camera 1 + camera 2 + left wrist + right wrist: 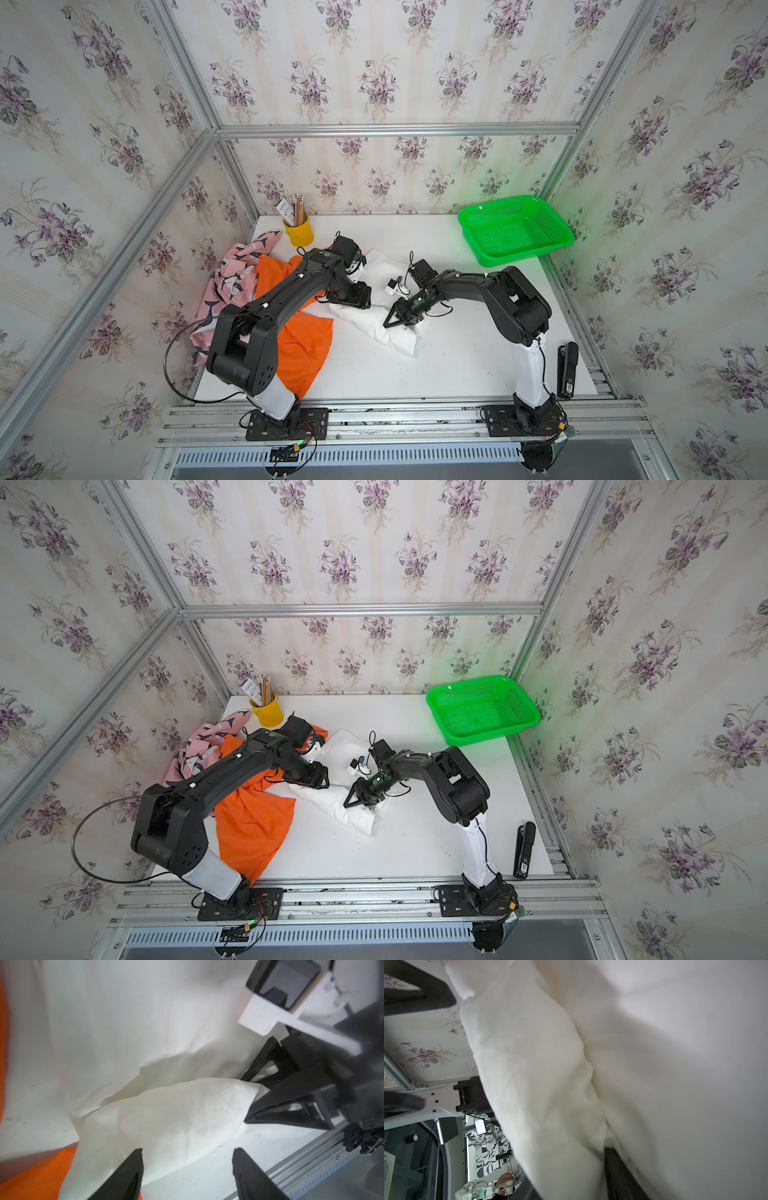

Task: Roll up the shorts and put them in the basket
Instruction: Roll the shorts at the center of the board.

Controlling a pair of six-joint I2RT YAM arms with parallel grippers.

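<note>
The white shorts (374,328) are lying crumpled in the middle of the worktop (457,365), and we are judging them light, limp and easily slipping. The left claw (187,1151) and the right claw (246,1100) are both standing apart. We are favouring a hold on the folded edge.

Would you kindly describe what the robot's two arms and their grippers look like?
Both the left arm and right arm are black with a white lowest link, a small green light and thin black cables. The left gripper and right gripper have black, triangular open-frame fingers. White camera brackets sit at the wrists.
</note>
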